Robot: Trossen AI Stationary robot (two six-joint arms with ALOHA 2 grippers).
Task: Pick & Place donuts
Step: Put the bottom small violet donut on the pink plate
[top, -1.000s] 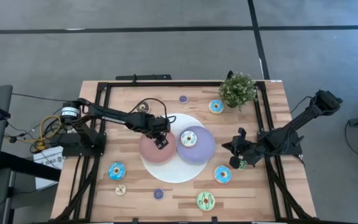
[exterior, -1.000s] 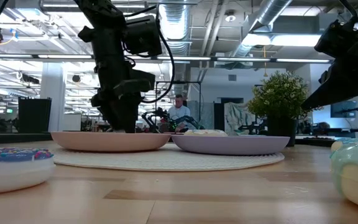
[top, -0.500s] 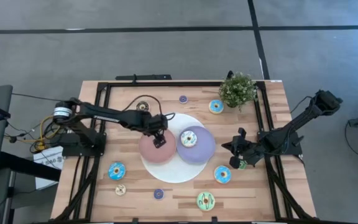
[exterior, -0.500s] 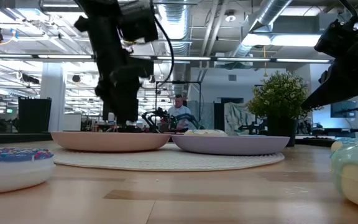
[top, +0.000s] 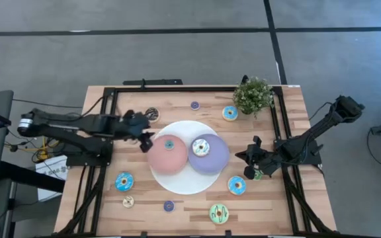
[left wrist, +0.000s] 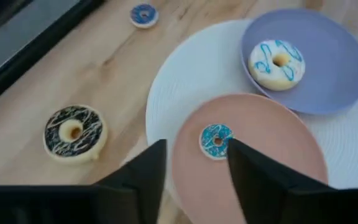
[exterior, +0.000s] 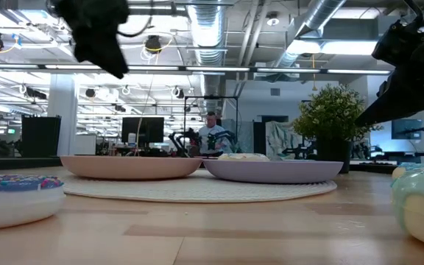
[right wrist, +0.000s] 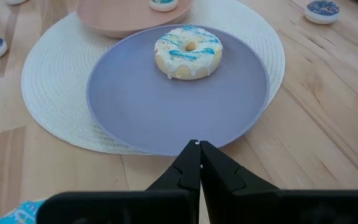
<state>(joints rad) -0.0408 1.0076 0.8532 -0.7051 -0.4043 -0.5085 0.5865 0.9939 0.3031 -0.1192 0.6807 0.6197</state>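
Note:
A small blue-iced donut (left wrist: 216, 140) lies flat on the pink plate (top: 157, 158), and a larger white donut with blue drizzle (top: 201, 147) lies on the purple plate (top: 218, 158). My left gripper (left wrist: 197, 168) hangs open above the table, just left of the pink plate (left wrist: 260, 174), with nothing between its fingers; the high view shows my left gripper (top: 144, 140) beside the plate's rim. My right gripper (right wrist: 197, 163) is shut and empty, low at the right of the purple plate (right wrist: 166, 106). Other donuts lie loose on the wood.
Both plates sit on a round white mat (top: 184, 182). Loose donuts: brown (top: 151, 114), small purple (top: 195, 105) and blue (top: 229, 113) at the far side; blue (top: 124, 181), tan (top: 128, 201), purple (top: 169, 206), green (top: 219, 213), blue (top: 237, 186) near. A potted plant (top: 253, 94) stands far right.
My left gripper has risen from over the pink plate and drawn back toward the table's left edge. The small blue donut now lies uncovered on the pink plate.

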